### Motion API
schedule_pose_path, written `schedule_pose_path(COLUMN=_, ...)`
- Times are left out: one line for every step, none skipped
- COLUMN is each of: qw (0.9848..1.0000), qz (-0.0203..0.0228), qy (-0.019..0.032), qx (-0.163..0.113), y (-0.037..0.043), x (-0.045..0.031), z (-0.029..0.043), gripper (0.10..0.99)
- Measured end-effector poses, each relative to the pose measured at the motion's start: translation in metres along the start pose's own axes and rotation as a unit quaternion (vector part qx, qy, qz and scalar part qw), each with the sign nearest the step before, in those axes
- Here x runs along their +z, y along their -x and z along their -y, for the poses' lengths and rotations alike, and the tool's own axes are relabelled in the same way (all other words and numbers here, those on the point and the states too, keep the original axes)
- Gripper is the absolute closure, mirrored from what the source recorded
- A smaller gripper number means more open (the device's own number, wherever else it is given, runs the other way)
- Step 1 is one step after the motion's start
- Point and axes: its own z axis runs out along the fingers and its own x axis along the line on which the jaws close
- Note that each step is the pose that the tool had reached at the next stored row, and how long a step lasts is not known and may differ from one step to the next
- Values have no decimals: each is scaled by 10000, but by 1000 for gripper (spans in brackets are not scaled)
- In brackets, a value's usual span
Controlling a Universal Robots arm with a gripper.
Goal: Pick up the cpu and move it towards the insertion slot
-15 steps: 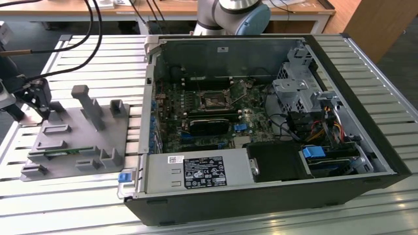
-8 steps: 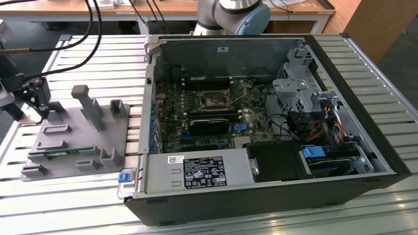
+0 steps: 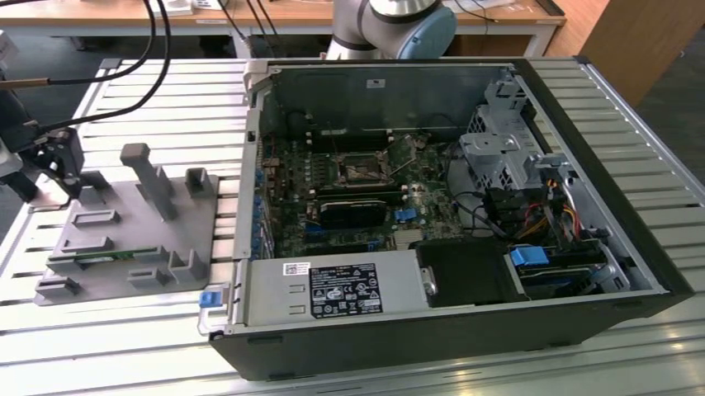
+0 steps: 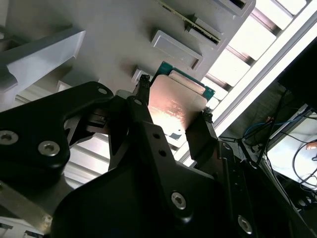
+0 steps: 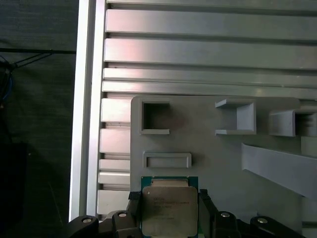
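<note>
Robotics lab: opened computer case (image 3: 385,351), slatted aluminium bench (image 3: 154,115)

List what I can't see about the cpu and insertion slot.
- cpu: one side cut off at the first wrist view's edge.
- cpu clear of the gray fixture or not: gripper blocks it, second wrist view.
- insertion slot: contacts too small, exterior view.

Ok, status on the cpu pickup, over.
Hand closed on the cpu at the gray tray. Insertion slot inside the computer case, its side wall between.
</note>
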Motion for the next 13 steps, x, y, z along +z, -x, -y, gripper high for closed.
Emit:
schedule_pose_path(qw=10000, qz=0, qy=0, qx=0, y=0, x=-4, z=0, gripper=545)
schedule_pose_path(qw=10000, qz=0, qy=0, qx=0, y=0, x=-8, z=0, gripper=545)
schedule_pose_path(qw=10000, qz=0, qy=0, qx=0, y=0, x=-12, z=0, gripper=545)
schedule_pose_path(qw=10000, qz=0, qy=0, qx=0, y=0, x=-15, z=-1, gripper=545)
schedule_pose_path(qw=10000, qz=1, qy=0, qx=0, y=0, x=-19, z=-1, gripper=545)
schedule_pose_path(qw=10000, qz=0, qy=0, qx=0, y=0, x=-24, z=-1, gripper=545)
schedule_pose_path(qw=10000, qz=1, qy=0, qx=0, y=0, x=-27, z=-1, gripper=545)
schedule_pose_path(qw=10000, qz=1, qy=1, qx=0, y=0, x=-30, z=-2, gripper=545)
schedule_pose_path(qw=10000, qz=0, qy=0, qx=0, y=0, x=-35, z=-2, gripper=545)
schedule_pose_path(qw=10000, qz=0, qy=0, qx=0, y=0, x=-40, z=-2, gripper=545)
schedule_pose_path(qw=10000, qz=0, qy=0, qx=0, y=0, x=-43, z=-2, gripper=545)
schedule_pose_path(qw=10000, qz=1, qy=0, qx=0, y=0, x=-47, z=-3, gripper=545)
schedule_pose_path(qw=10000, qz=0, qy=0, qx=0, y=0, x=-52, z=-3, gripper=545)
